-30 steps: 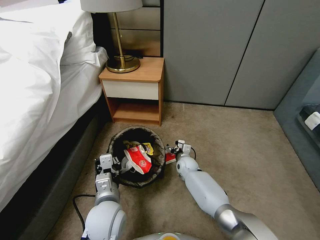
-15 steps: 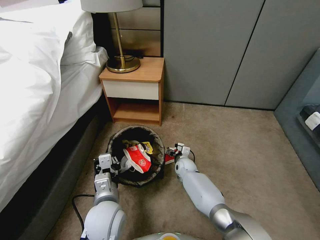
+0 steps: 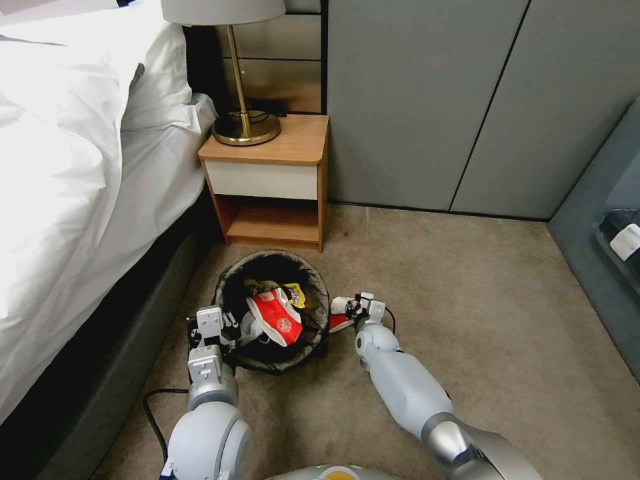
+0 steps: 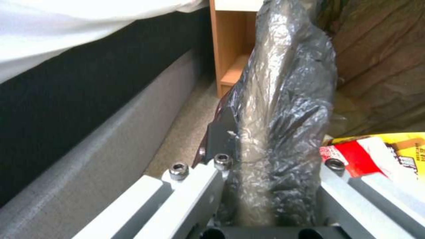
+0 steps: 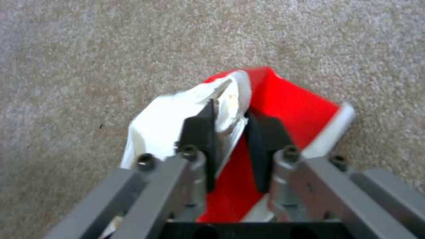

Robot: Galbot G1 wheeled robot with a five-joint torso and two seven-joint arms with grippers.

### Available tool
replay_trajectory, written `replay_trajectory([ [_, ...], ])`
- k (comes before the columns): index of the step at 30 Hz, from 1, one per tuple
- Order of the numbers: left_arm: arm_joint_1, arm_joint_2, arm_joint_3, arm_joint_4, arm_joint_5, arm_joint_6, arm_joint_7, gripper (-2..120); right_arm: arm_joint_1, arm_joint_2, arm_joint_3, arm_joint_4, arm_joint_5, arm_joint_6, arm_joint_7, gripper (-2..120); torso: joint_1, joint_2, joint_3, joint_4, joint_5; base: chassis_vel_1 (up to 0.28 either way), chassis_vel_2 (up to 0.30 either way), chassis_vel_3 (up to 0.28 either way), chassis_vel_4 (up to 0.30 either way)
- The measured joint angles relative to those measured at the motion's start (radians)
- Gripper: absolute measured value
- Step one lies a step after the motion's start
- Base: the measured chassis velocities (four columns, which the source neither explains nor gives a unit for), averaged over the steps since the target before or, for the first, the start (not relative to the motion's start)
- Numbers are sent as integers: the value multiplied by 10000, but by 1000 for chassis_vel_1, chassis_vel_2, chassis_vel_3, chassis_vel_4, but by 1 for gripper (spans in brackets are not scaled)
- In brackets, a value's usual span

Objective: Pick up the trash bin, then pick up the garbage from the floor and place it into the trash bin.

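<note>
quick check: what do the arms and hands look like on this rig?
Both arms have smooth light-grey shells with silver metallic joint rings. The left hand and right hand are boxy white-grey blocks. Wrist views show grey fingers with dark hex screws and black pads. A black cable loops beside the left arm.

The trash bin (image 3: 272, 313) wears a crinkly, glossy dark plastic bag (image 4: 283, 109) over its rim, and the red-and-white wrapper (image 5: 265, 116) just beside the bin looks like smooth, creased paper. Beyond the bin, the nightstand (image 3: 270, 180) is matt light wood carrying a shiny brass-coloured metal lamp (image 3: 245, 127). The carpet (image 3: 467, 300) under the bin is rough, nubby beige pile, and the bedding (image 3: 67, 167) is soft white cloth.
</note>
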Motion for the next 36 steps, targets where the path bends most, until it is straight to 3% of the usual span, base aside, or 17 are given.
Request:
replay_trajectory([
  [3,-1,0,21,0,-5,0,-1,0,35,-2,9,-100,-62,83,-2,0,0,0,0,0,0,0,0,0,0],
  [17,-46,37,28,-8,-64,28,-11,0,122,-5,67,-242,-306,582,0,0,-1,0,0,0,0,0,0,0,0],
  [21,-63,44,10,27,-128,34,-12,0,-73,-115,-10,539,-308,1112,133,0,-1,0,0,3,2,0,0,0,0],
  [25,-91,95,17,117,-218,70,-25,0,-798,-685,-236,2845,-716,1724,283,0,0,1,0,0,1,0,0,0,0],
  [26,-91,95,17,117,-218,70,-25,0,-798,-685,-236,2845,-716,1724,283,0,0,1,0,0,1,0,0,0,0],
  [28,-147,112,63,187,-310,125,-27,0,-1403,-1127,-313,4955,-1750,2336,141,0,-1,0,0,-4,0,0,0,0,0],
  [29,-147,112,63,187,-310,125,-27,0,-1403,-1127,-313,4955,-1750,2336,141,0,-1,0,0,-4,0,0,0,0,0],
  [31,-166,121,105,230,-327,150,-29,0,-1783,-1439,-460,6556,-2226,2648,-112,0,-1,0,0,-1,-1,0,0,0,0],
  [32,-173,119,152,260,-328,159,-32,0,-2168,-1732,-727,7993,-2462,2793,-342,0,-2,0,0,-1,-1,0,0,0,0],
  [33,-173,119,152,260,-328,159,-32,0,-2168,-1732,-727,7993,-2462,2793,-342,0,-2,0,0,-1,-1,0,0,0,0],
  [36,-163,108,166,296,-322,161,-30,0,-2880,-2171,-1315,10424,-2835,2884,-698,0,-1,1,-1,0,0,0,0,0,0],
])
